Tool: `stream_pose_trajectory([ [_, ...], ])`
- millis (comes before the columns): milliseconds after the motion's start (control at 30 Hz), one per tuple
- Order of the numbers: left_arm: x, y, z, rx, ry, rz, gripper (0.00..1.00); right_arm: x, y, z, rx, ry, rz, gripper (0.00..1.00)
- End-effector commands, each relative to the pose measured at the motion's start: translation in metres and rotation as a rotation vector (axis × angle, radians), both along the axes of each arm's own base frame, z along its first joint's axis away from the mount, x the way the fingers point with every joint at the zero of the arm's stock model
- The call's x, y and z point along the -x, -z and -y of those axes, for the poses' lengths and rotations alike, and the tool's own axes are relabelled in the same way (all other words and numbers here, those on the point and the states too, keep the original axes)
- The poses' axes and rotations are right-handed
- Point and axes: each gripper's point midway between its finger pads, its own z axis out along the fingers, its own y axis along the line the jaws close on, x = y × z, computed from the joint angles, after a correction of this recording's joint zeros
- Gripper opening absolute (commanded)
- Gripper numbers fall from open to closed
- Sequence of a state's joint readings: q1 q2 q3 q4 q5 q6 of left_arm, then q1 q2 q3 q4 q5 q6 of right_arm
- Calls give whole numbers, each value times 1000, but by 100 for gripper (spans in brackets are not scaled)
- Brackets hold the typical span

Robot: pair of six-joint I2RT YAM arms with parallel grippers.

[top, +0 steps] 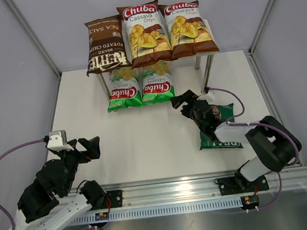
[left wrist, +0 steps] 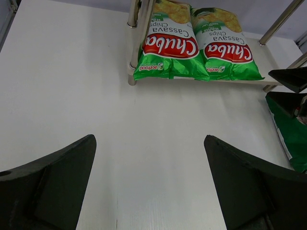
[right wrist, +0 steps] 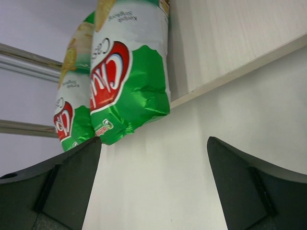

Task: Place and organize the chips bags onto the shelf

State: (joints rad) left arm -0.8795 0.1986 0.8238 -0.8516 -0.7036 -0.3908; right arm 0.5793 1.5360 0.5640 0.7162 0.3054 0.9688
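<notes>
The shelf (top: pixel 206 73) stands at the back. Its top tier carries the dark brown Kettle bag (top: pixel 103 43) and two white-brown Chuba Cassava bags (top: pixel 144 31) (top: pixel 189 26). Its lower tier carries two light green Chuba bags (top: pixel 124 89) (top: pixel 156 84), which also show in the left wrist view (left wrist: pixel 170 45) (left wrist: pixel 229 48) and the right wrist view (right wrist: pixel 132 81). The dark green bag (top: pixel 222 135) lies flat on the table under my right arm. My right gripper (top: pixel 184 101) (right wrist: pixel 153 139) is open and empty, just in front of the lower board (right wrist: pixel 220 43). My left gripper (top: pixel 88 147) (left wrist: pixel 149 138) is open and empty over the table at front left.
Grey enclosure walls stand at the left, right and back. A metal rail (top: pixel 206 186) with the arm bases runs along the near edge. The shelf's metal legs (left wrist: pixel 135 28) stand beside the green bags. The dark green bag's edge shows in the left wrist view (left wrist: pixel 292 139).
</notes>
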Motion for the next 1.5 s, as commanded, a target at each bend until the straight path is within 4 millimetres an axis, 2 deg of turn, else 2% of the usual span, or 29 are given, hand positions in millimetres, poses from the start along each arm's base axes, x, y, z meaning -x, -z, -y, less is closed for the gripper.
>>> stream_pose_trajectory([
  [0,-5,-9,1,23,-24,19,99,11,-26,17,76,2,52,100],
  [33,-6,-7,1,16,-29,12,99,17,-17,25,136,-5,16,99],
  [67,-7,-8,2,20,-32,10,99,21,-32,30,143,-10,36,99],
  [100,-7,-9,3,28,-30,10,99,25,-32,33,176,-27,24,99],
  [133,-7,-10,6,32,-25,5,99,35,-17,42,268,-52,-43,100],
  [167,-9,-9,10,39,-18,-8,99,36,-35,47,285,-53,-28,99],
  [267,-9,-9,29,104,26,-52,99,56,-40,66,389,-71,-75,99],
  [333,-10,3,55,116,112,-108,99,71,-38,72,432,-115,-90,99],
  [367,-13,1,68,158,139,-114,99,80,-47,74,427,-127,-63,99],
  [500,-23,34,132,185,287,-242,99,112,-60,77,429,-217,-56,99],
  [600,-29,43,175,254,395,-283,99,140,-75,76,396,-295,-43,99],
  [633,-31,56,190,249,417,-324,99,152,-72,78,396,-323,-73,99],
  [667,-36,49,206,297,451,-307,99,161,-86,77,373,-341,-41,99],
  [833,-32,59,270,324,576,-348,99,201,-112,86,282,-374,-22,100],
  [867,-36,66,287,327,589,-358,99,210,-126,89,248,-371,35,99],
  [933,-38,56,313,366,629,-346,99,221,-140,94,213,-363,71,100],
  [967,-39,77,327,342,637,-396,99,226,-148,97,200,-357,100,99],
  [1000,-42,78,335,351,644,-401,99,231,-152,98,191,-364,111,99],
  [1033,-46,66,348,391,665,-378,99,235,-157,98,184,-373,123,99],
  [1100,-54,84,366,376,664,-413,99,245,-161,96,173,-409,142,99],
  [1167,-64,77,384,394,664,-408,99,252,-164,97,169,-423,150,100],
  [1200,-69,93,392,372,654,-433,99,254,-165,99,168,-421,153,99],
  [1233,-72,97,397,367,651,-441,99,256,-166,100,165,-420,158,99],
  [1267,-79,86,406,383,649,-424,99,259,-169,101,155,-420,176,99],
  [1300,-84,104,412,358,630,-454,99,262,-170,101,148,-427,187,100],
  [1333,-87,112,414,340,606,-479,99,265,-174,102,139,-429,207,99],
  [1400,-101,107,425,330,554,-468,99,270,-178,102,121,-436,224,100],
  [1433,-103,129,426,275,527,-503,99,273,-181,103,111,-438,238,99],
  [1467,-107,133,429,260,513,-508,99,275,-182,103,107,-440,245,99],
])
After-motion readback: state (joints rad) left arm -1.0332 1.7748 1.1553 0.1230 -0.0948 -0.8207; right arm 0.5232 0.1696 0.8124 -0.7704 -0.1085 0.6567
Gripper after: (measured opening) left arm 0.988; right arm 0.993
